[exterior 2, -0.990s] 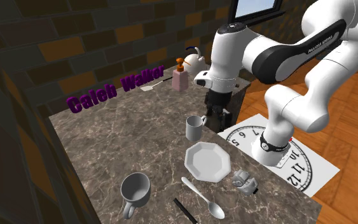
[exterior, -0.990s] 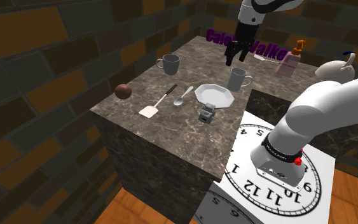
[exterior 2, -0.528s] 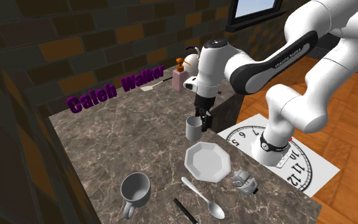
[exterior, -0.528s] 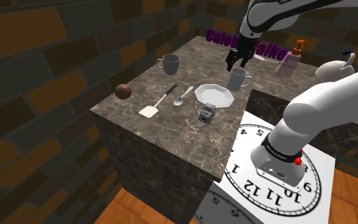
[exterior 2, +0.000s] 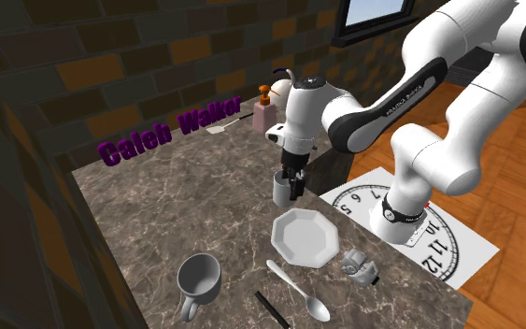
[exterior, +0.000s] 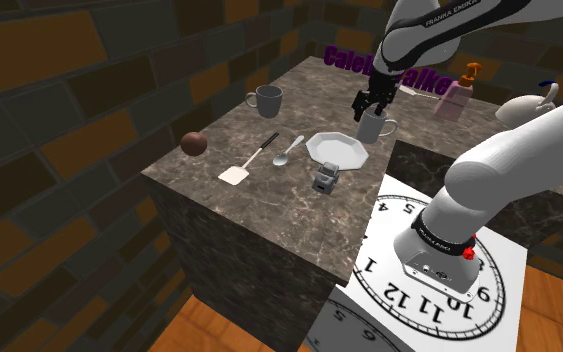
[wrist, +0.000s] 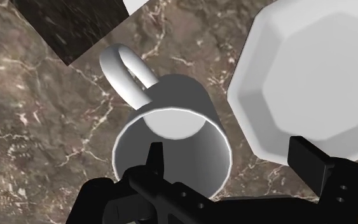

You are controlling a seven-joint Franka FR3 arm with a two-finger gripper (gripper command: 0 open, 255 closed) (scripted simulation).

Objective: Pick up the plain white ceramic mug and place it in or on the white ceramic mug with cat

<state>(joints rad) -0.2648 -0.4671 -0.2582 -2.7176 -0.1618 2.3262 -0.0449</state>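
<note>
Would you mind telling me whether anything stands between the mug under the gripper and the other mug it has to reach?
Nothing visible does. The open gripper straddles the wall of the mug, and bare counter runs from there to the other mug. The plate lies beside that line, not across it.

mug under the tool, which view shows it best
The wrist view: the mug is close, rim, inside and handle plain. The shoulder and second exterior views show it from afar, partly behind the tool.
</note>
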